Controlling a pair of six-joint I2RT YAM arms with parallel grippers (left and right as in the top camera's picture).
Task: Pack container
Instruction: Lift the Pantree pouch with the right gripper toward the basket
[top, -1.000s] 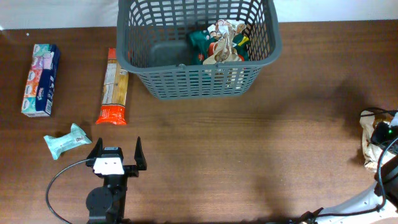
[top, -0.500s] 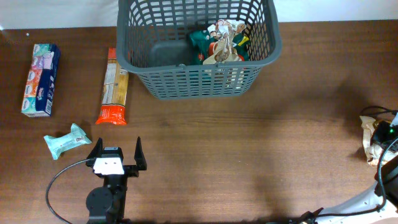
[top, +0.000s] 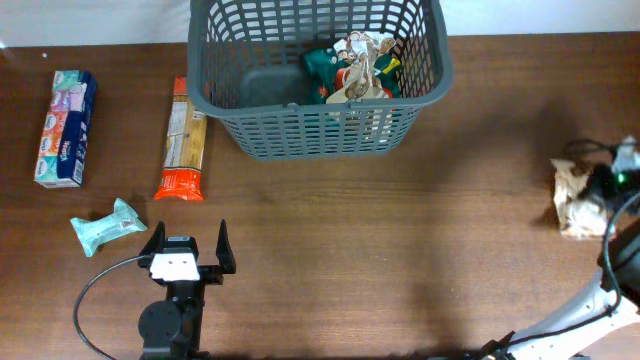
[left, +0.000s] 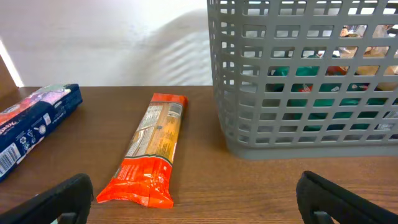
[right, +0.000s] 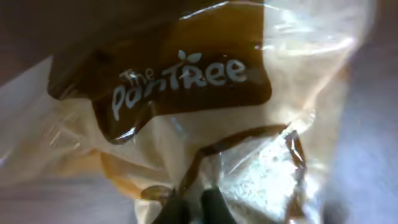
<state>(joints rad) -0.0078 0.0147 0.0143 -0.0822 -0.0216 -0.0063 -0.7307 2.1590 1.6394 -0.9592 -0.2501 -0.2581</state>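
Observation:
The container (top: 320, 132), a large dark grey lattice basket, stands at the back centre and holds several packets (top: 355, 65). In the left wrist view the container (left: 298, 93) fills the right side. At the far right my right gripper (top: 597, 188) is shut on a brown and clear packet (top: 572, 200). The right wrist view shows that packet (right: 186, 81), printed "The Pantree", with the right gripper (right: 196, 205) pinching its film. My left gripper (top: 188, 238) rests open near the front left, and in its own view the left gripper (left: 200, 202) has nothing between its fingers.
A long orange packet (top: 182, 140) lies left of the basket, seen also as the orange packet (left: 152, 149) ahead of the left gripper. A blue tissue box (top: 65, 128) sits at the far left. A pale green packet (top: 110, 225) lies beside the left gripper.
The right gripper has closed on the brown and clear packet and carried it left and towards the back. The left arm has not moved.

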